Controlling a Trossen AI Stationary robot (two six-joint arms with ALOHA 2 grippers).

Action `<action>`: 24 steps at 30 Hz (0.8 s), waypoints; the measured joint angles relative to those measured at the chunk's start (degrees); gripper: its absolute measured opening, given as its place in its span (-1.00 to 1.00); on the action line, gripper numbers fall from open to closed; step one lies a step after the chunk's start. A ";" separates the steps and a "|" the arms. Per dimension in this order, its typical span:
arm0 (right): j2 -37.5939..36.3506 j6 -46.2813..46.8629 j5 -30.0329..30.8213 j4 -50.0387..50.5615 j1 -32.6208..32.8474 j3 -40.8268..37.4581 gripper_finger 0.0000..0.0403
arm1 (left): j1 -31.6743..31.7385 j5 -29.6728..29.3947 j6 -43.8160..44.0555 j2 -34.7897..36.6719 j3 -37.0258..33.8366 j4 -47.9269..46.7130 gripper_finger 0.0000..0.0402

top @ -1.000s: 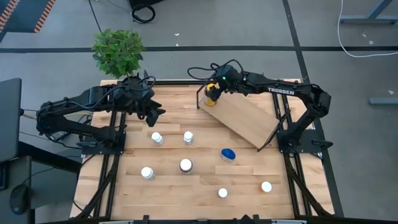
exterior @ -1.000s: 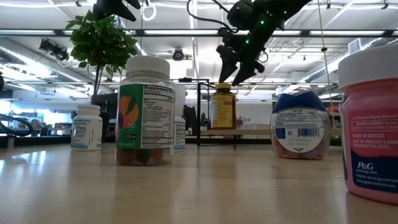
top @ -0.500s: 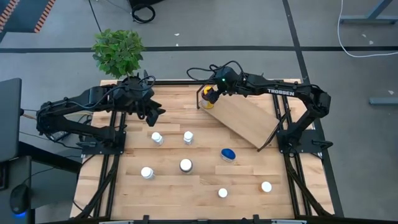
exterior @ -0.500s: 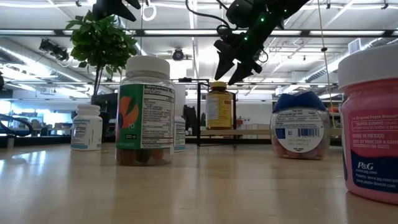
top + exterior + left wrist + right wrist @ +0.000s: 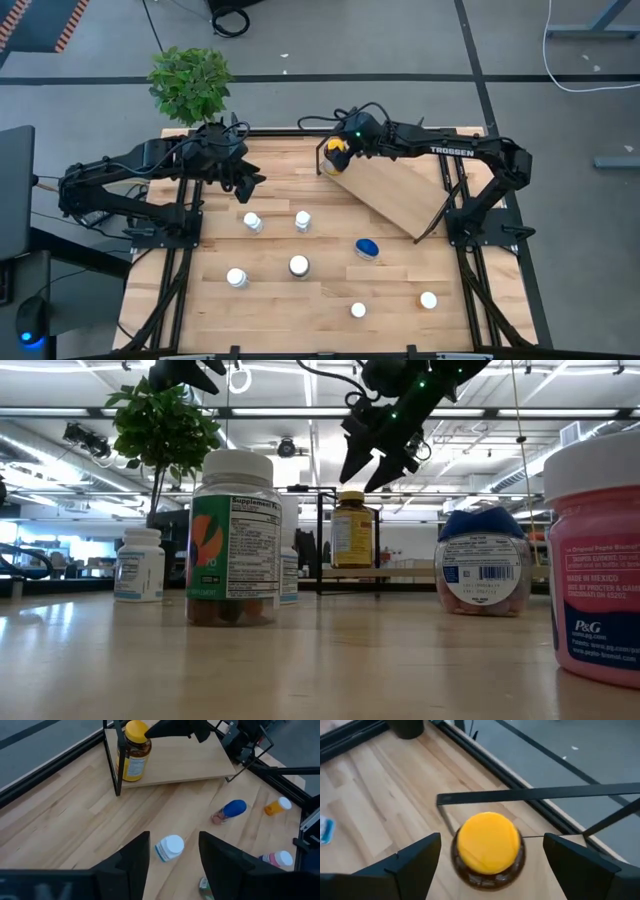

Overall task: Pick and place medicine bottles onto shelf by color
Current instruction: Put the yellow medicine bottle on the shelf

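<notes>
The amber bottle (image 5: 339, 152) was seen standing upright on the far corner of the shelf (image 5: 392, 194), yellow cap up, long axis vertical, just beside the wire frame post. The right hand (image 5: 347, 138) was held just above it with jaws spread wide on either side of the cap and nothing gripped; the bottle was judged released. It was judged light, rigid plastic, smooth and a bit slippery, not fragile but tippy on the level board; it would best be taken around the cap or just under it, from above. The left hand (image 5: 244, 182) was held over the counter (image 5: 270, 290) near the plant (image 5: 190, 82), jaws partly apart, empty. The other bottles were left on the counter: a blue-capped one (image 5: 367, 248) standing upright, and white-capped ones (image 5: 252, 221) that looked upright, well apart from each other.
</notes>
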State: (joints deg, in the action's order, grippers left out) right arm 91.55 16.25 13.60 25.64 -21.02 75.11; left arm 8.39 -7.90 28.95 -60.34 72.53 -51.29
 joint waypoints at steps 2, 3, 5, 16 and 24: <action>0.49 -0.56 0.95 -0.22 -0.02 0.02 0.79 | 0.00 0.00 -0.04 0.00 0.00 0.00 -0.14; 0.76 -0.94 0.99 -0.07 -0.12 0.02 0.79 | -0.01 -0.01 -0.05 -0.01 0.00 0.00 -0.14; 1.77 -1.08 0.93 0.44 -0.35 0.00 0.79 | -0.01 -0.02 -0.06 -0.02 0.00 -0.02 -0.14; 3.96 0.26 0.49 -0.25 0.26 0.00 0.79 | -0.53 0.02 0.51 -0.02 0.04 -1.12 -0.14; 3.93 0.73 1.13 -0.06 0.42 0.02 0.63 | -1.94 0.02 0.85 -0.02 0.04 -1.36 -0.15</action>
State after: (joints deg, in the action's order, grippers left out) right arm 95.48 16.97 14.72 25.58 -20.60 75.13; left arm 6.46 -7.88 29.80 -60.36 72.58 -52.64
